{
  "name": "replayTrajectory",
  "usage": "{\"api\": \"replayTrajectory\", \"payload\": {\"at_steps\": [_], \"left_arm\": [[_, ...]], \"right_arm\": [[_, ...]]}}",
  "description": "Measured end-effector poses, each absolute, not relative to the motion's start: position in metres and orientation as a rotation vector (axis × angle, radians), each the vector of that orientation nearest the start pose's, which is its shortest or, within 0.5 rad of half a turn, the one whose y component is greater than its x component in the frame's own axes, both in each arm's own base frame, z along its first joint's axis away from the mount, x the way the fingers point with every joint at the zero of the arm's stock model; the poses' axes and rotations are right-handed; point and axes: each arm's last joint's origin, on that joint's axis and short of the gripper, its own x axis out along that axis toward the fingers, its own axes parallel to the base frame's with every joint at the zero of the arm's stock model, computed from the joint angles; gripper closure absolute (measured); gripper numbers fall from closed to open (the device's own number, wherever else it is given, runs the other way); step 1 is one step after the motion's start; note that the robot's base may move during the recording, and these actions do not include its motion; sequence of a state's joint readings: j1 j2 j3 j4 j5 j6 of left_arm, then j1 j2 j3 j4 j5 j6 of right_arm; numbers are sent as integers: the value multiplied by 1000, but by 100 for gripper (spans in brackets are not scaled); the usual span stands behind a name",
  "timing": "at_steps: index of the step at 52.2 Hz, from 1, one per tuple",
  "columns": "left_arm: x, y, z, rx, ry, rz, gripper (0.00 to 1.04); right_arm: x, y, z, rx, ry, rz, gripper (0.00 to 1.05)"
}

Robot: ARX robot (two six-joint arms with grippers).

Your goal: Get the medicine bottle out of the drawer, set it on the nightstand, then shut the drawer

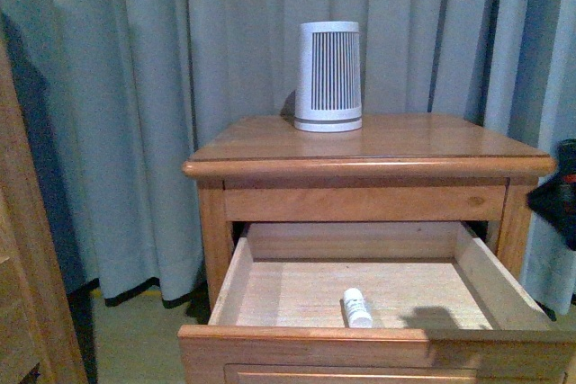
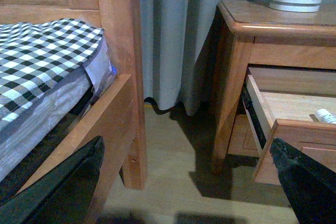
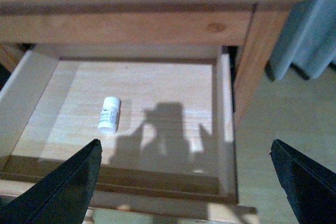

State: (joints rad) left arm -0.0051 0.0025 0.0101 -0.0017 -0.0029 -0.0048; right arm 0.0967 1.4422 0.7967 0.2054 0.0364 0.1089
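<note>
The medicine bottle [image 1: 357,307] lies on its side on the floor of the open upper drawer [image 1: 225,290] of the pine nightstand [image 1: 423,146]. In the right wrist view the bottle [image 3: 109,114] lies ahead and to one side of my open right gripper [image 3: 184,182], which hovers above the drawer's front edge [image 3: 157,195], empty. A dark part of the right arm [image 1: 560,200] shows at the front view's right edge. My open left gripper [image 2: 189,182] is empty, low over the floor between the bed and the nightstand [image 2: 231,77]; the bottle's end [image 2: 325,115] shows there.
A tall white ribbed device [image 1: 328,76] stands at the back of the nightstand top. Grey curtains [image 1: 135,87] hang behind. A wooden bed frame post [image 2: 123,66] and a checked mattress cover [image 2: 42,51] stand left of the nightstand.
</note>
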Motion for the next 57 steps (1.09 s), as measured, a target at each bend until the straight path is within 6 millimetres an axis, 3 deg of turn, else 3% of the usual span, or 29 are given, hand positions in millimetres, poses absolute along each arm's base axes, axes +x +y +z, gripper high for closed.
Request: {"api": "replayTrajectory", "payload": {"at_steps": [10, 20, 29, 42, 57], "left_arm": [[97, 0, 167, -5, -6, -2, 7], [97, 0, 167, -5, -6, -2, 7], [97, 0, 167, -5, -6, -2, 7], [97, 0, 167, -5, -6, -2, 7], [97, 0, 167, -5, -6, -2, 7]], "right_arm": [[374, 59, 197, 44, 562, 57, 7], [411, 92, 162, -2, 647, 83, 7], [435, 114, 134, -36, 688, 82, 7], [460, 129, 109, -42, 708, 65, 7], [472, 148, 88, -23, 748, 71, 7]]}}
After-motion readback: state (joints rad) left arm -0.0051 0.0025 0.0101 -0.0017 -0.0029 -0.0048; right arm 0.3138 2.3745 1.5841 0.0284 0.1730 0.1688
